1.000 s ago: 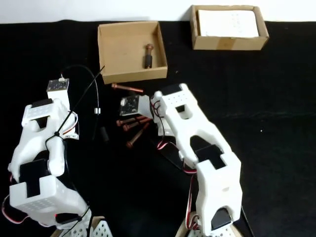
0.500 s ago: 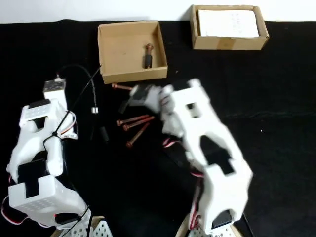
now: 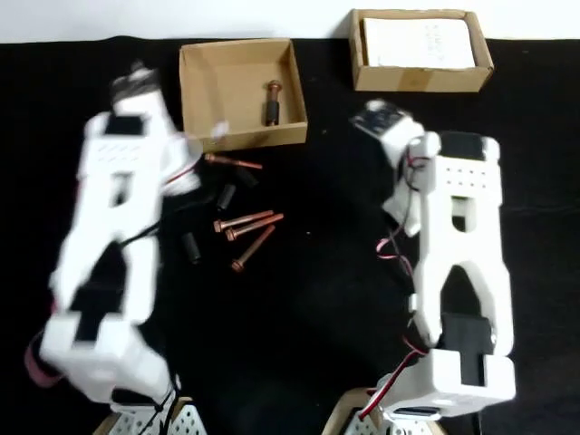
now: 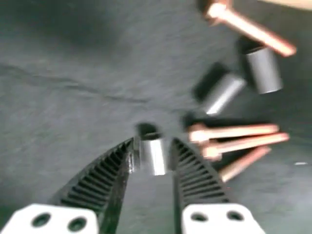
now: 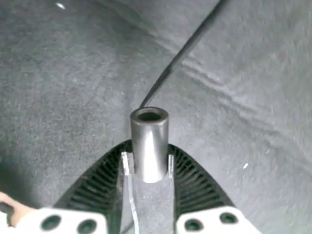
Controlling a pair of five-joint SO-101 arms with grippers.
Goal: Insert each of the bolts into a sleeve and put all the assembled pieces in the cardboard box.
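Observation:
My right gripper (image 5: 146, 157) is shut on a dark metal sleeve (image 5: 149, 139), held upright above the black cloth. That arm (image 3: 458, 227) stands right of the parts. My left gripper (image 4: 152, 146) hangs open above the cloth, and a sleeve (image 4: 153, 157) lying on the table shows between its fingers. The same sleeve (image 3: 192, 246) lies beside the left arm (image 3: 118, 199). Two more sleeves (image 3: 227, 195) (image 3: 245, 177) and several copper bolts (image 3: 246, 221) lie loose in the middle. The cardboard box (image 3: 201, 122) holds one assembled piece (image 3: 272, 101).
A second cardboard box (image 3: 362, 77) with white paper in it stands at the back right. One bolt (image 3: 234, 161) lies just in front of the first box. A black cable (image 5: 180, 58) runs over the cloth under the right gripper.
The right arm swung away from the bolts to the right side of the table. The left arm rose from its folded pose and stretched forward beside the cardboard box.

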